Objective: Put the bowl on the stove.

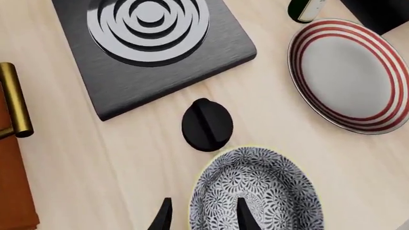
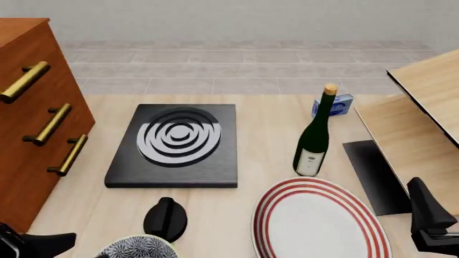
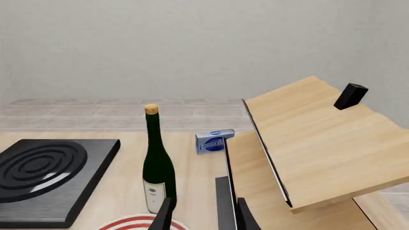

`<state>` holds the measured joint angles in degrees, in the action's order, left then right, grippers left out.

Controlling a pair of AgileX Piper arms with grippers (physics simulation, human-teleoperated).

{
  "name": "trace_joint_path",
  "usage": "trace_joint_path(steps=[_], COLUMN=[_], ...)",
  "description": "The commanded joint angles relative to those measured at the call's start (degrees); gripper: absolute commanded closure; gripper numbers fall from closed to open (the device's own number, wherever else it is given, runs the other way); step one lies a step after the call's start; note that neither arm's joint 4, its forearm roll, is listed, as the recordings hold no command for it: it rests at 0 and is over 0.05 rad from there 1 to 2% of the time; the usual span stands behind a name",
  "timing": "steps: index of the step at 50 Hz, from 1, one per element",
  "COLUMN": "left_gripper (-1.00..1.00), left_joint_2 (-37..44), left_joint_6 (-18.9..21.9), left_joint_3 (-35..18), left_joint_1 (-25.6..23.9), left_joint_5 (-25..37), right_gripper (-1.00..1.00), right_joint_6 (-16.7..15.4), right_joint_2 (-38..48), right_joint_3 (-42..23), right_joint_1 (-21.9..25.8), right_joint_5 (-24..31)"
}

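Bowl (image 1: 255, 191) sits on the table (image 1: 96, 163) at the near edge, left of centre in the front view, where only its rim shows at the bottom of the frame. Stove (image 2: 176, 145) lies further out, straight ahead of the bowl, flat on the table. A black knob (image 1: 207, 124) stands between the two, just beside the bowl's far rim.

Left tool (image 1: 203, 215): fingers apart and holding nothing. In the left wrist view one fingertip lies over the bowl's interior and the other outside the rim, so the tool straddles the left wall of the bowl. Contact with the rim cannot be confirmed. The left arm is plainly the nearer one.

Right tool (image 3: 203, 215): fingers apart, empty, well away from the bowl, facing a bottle (image 2: 314, 137) and a wooden shelf (image 3: 307, 139). A plate (image 2: 319, 220) lies on that side.

Assessment: the coming move turns on closing on the rim, then carrying forward over the knob to the burner rings.

Limits: the bowl is cut off in both views; its lower outside and footing are not visible. Only the fingertips of each tool are seen.
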<state>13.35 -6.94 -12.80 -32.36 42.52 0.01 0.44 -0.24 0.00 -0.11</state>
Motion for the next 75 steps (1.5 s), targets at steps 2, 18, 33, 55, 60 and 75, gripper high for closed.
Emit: trace_joint_path(steps=[2, 18, 33, 55, 60, 75], left_gripper=[-1.0, -1.0, -1.0, -1.0, -1.0, -1.0], left_joint_2=[1.23, 2.45, 3.62, 7.11, 8.05, 14.24], left_joint_6=[1.42, 2.26, 3.1, 4.74, 4.88, 6.17], left_joint_3=[2.3, 4.37, 6.06, 8.54, 9.13, 11.71], left_joint_1=[1.07, 1.67, 2.08, 2.36, 2.46, 3.89], left_joint_5=[-2.88, -5.22, -7.72, -13.38, -14.7, -22.61], right_gripper=[-1.0, -1.0, -1.0, -1.0, -1.0, -1.0], right_joint_6=[0.02, -0.01, 0.01, 0.01, 0.0, 0.0], right_joint_2=[0.0, -0.01, 0.0, 0.0, 0.0, 0.0], right_joint_3=[0.0, 0.0, 0.0, 0.0, 0.0, 0.0], right_joint_1=[0.0, 0.0, 0.0, -0.01, 0.0, 0.0], right_joint_5=[0.0, 0.0, 0.0, 0.0, 0.0, 0.0])
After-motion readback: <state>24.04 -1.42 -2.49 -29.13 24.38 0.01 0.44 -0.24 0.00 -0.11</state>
